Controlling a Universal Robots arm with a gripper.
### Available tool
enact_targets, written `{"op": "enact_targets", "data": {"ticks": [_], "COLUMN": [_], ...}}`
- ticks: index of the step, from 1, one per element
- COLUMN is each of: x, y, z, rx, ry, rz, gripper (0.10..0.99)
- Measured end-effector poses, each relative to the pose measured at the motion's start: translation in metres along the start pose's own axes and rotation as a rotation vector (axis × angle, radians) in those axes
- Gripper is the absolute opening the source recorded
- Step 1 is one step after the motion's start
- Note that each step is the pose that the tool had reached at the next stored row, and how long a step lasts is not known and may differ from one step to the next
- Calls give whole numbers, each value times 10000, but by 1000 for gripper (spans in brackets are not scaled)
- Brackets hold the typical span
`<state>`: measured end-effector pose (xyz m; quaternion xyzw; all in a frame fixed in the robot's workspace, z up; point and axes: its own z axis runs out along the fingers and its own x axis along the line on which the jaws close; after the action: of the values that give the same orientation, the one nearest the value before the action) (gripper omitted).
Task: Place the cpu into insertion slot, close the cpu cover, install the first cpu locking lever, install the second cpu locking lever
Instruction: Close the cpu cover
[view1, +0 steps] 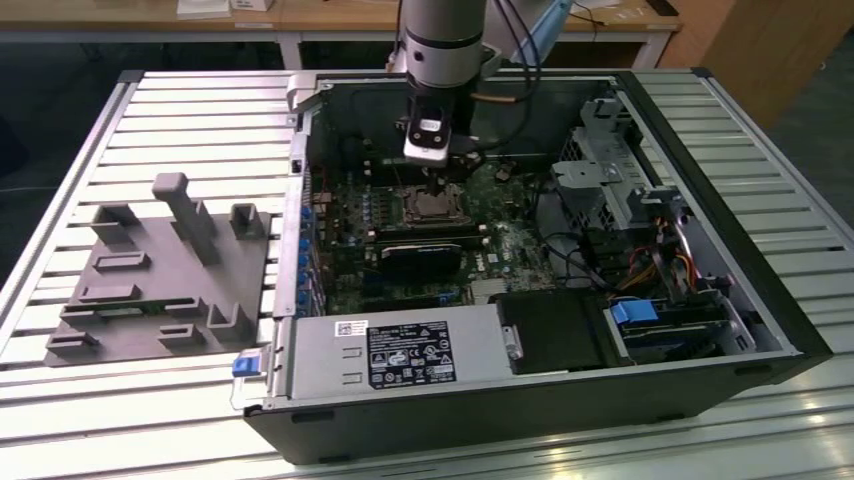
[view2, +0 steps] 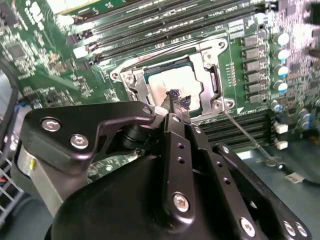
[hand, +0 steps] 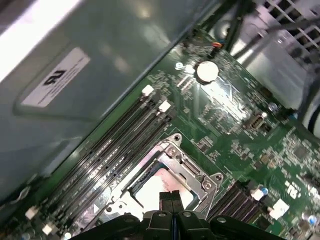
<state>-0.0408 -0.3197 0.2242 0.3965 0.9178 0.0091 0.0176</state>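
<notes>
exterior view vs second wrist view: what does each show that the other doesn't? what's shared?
Exterior view: the whole open computer case on a slatted table, a grey fixture tray on the exterior view's left. Second wrist view: the cpu seated in the window of the cpu cover, a thin lever rod angling away from the insertion slot. Both: the gripper over the insertion slot.
</notes>
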Motion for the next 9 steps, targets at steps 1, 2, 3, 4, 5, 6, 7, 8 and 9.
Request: {"op": "enact_targets", "data": {"ticks": [1,2,3,4,5,6,7,8,9], "x": [0,0,0,0,0,0,0,0,0], "y": [0,0,0,0,0,0,0,0,0], "z": [0,1,1,1,2,2,2,3,3], "rx": [-4,-9,-14,-18,-23,-27,-31,-37,-41], "ry": [6,11,17,23,28,33,39,45,51], "rz": [-178,-369,-548,-729,-908,-1087,-1268,-1464,-1644], "gripper": [102,102,102,102,102,102,102,102,102]}}
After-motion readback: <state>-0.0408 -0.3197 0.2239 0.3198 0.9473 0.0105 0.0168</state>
